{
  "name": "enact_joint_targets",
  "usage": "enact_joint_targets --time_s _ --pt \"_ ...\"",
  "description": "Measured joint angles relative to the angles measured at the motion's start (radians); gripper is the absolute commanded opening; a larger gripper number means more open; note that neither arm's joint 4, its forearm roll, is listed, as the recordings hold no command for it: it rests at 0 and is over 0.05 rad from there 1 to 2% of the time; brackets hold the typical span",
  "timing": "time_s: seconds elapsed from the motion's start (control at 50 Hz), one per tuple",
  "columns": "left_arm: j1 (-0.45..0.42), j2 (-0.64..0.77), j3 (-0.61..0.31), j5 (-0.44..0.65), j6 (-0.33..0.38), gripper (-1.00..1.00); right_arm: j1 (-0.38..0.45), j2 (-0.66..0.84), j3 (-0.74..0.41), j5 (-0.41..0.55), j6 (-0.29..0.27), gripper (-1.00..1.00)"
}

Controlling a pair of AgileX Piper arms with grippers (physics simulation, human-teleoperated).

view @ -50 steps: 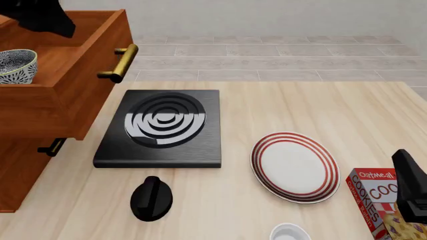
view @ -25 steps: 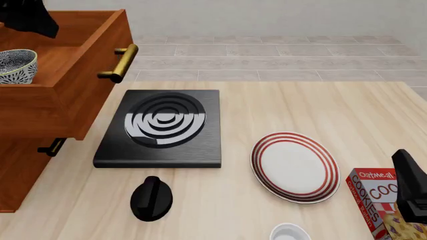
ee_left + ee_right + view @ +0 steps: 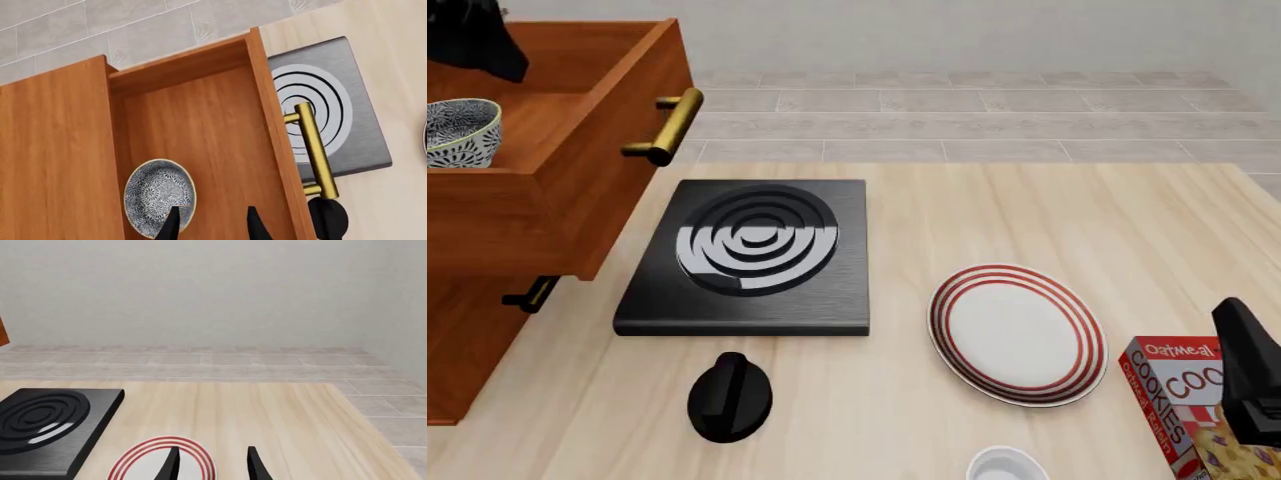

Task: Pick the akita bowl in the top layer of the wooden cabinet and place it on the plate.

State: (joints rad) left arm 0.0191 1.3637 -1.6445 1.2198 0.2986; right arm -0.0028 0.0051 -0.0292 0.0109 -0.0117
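The akita bowl [image 3: 454, 130] [image 3: 159, 196], blue-black patterned with a pale rim, sits in the pulled-out top layer [image 3: 574, 190] [image 3: 200, 135] of the wooden cabinet [image 3: 474, 340]. My left gripper [image 3: 211, 227] hovers above the drawer, open and empty. One fingertip is over the bowl's edge and the other over the bare drawer floor. In the front view the left arm [image 3: 474, 40] is a dark shape above the drawer's back. The red-ringed plate [image 3: 1014, 332] [image 3: 163, 460] lies on the table, right of centre. My right gripper [image 3: 212, 465] is open and empty, beside the plate.
A black stove [image 3: 754, 250] lies between cabinet and plate, partly under the drawer's brass handle [image 3: 665, 125] [image 3: 315, 150]. A black knob-like object [image 3: 731, 397] stands in front of it. A cookie box [image 3: 1188, 400] sits by the right arm [image 3: 1252, 375], and a white bowl [image 3: 1008, 467] is at the front edge.
In the front view my left arm has drifted left over the open drawer. The bowl, plate and right arm have not moved.
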Motion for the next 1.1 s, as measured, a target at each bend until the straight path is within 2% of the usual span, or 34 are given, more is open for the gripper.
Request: enact_joint_targets --time_s 0.44,1.1 --pt "0.026 0.044 -0.003 -0.007 0.003 1.0 0.005 -0.002 0.002 0.0 -0.005 1.0" --pt "0.093 0.066 0.143 -0.125 0.012 1.0 0.008 -0.001 0.007 0.001 -0.007 1.0"
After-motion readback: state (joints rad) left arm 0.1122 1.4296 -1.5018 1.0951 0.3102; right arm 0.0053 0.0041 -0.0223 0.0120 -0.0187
